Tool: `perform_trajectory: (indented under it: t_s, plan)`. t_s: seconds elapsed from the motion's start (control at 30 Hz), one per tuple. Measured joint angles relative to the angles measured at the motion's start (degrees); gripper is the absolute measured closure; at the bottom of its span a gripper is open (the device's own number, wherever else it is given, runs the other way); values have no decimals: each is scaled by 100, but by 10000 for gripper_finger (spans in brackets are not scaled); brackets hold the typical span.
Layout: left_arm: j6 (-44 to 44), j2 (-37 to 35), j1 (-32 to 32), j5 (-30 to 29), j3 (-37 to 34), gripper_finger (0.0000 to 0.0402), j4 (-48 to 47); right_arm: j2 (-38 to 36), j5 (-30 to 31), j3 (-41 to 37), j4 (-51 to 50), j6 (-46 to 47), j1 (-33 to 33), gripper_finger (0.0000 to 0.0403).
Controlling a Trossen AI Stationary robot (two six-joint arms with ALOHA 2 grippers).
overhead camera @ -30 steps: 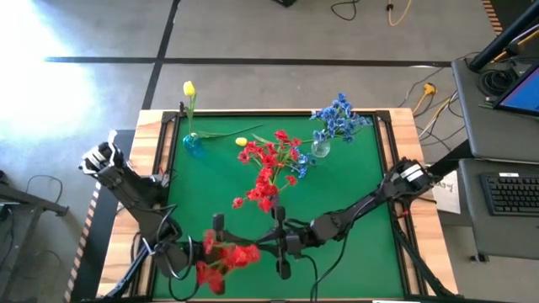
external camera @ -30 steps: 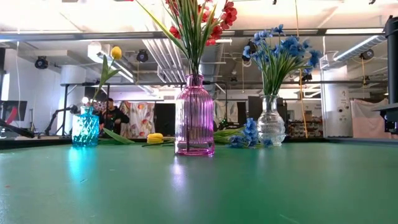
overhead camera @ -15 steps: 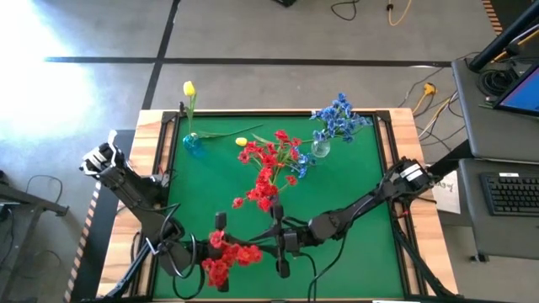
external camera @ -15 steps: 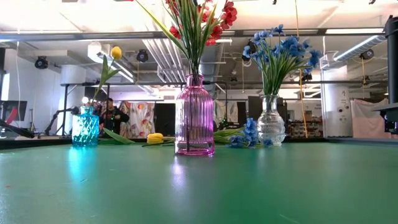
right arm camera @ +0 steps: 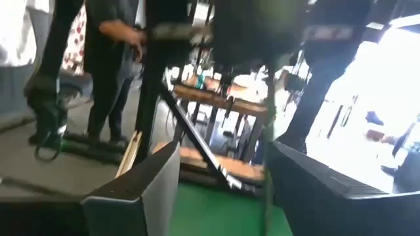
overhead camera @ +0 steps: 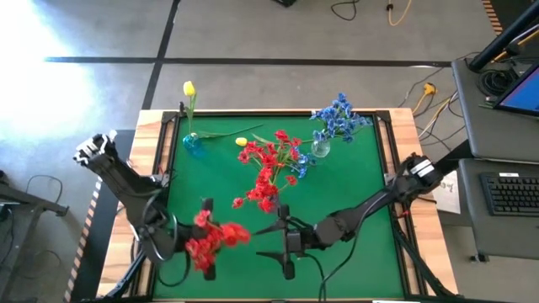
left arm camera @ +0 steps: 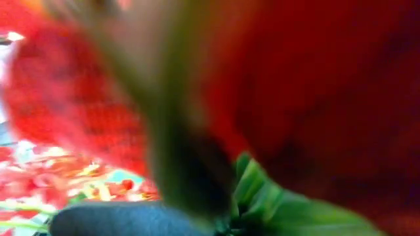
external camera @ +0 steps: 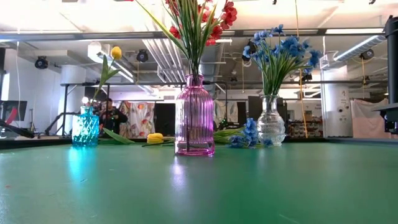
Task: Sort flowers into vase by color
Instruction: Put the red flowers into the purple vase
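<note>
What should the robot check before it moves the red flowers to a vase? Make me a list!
1. Left gripper shut on the red blossom sprig: ok.
2. Right gripper let go, fingers apart, nothing between them: ok.
3. Pink ribbed glass vase upright, holding red flowers: ok.
4. Room in the pink vase's neck for another stem: cannot tell.
5. Blue blossom sprig lying on the green table beside the clear glass vase, unsorted: not ok.
6. Yellow tulip bud lying on the table near the small teal glass vase, unsorted: not ok.
</note>
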Motion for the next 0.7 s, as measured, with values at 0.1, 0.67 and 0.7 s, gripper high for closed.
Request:
perform_trajectory:
  t_s: [0.1,0.67,0.7]
  plan:
    - [-103,-428,2,-49,0,400,-328,-244,4,5,-549,279,45,167]
    - [-319,-2323,938,-398,-185,400,-2861,-1322,-2,38,-3235,1169,156,162]
    - [-319,-2363,1086,-284,-220,400,-2851,-1377,-1,35,-3358,1222,166,163]
